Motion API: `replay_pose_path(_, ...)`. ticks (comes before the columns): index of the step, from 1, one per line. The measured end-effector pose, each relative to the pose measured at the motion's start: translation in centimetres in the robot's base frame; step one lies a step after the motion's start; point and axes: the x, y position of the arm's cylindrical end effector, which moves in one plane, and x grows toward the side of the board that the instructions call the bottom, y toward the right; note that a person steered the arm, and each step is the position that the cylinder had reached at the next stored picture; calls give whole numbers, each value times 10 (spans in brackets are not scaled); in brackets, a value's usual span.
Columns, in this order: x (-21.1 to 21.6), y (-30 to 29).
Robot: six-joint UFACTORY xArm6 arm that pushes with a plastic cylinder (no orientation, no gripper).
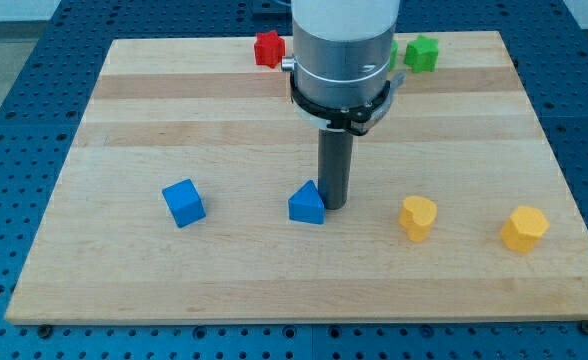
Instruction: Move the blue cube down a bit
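The blue cube (184, 203) sits on the wooden board (174, 110) at the lower left of the view. A blue triangular block (307, 204) lies at lower centre. My tip (334, 205) rests on the board right beside the triangular block's right side, touching or nearly touching it. The tip is well to the right of the blue cube, with the triangular block between them.
A yellow heart-shaped block (418, 217) and a yellow hexagonal block (524, 228) lie at lower right. A red star-shaped block (268, 49) and a green star-shaped block (421, 53) sit at the top edge, either side of the arm body (342, 50), which hides part of the board's top.
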Motion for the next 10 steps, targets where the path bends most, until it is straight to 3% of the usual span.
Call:
replay_pose_path(3, 5, -10)
replay_pose_path(4, -45, -14)
replay_pose_path(6, -39, -132)
replay_pose_path(7, -26, -104)
replay_pose_path(8, -9, -117)
replay_pose_path(9, -35, -121)
replay_pose_path(10, -24, -172)
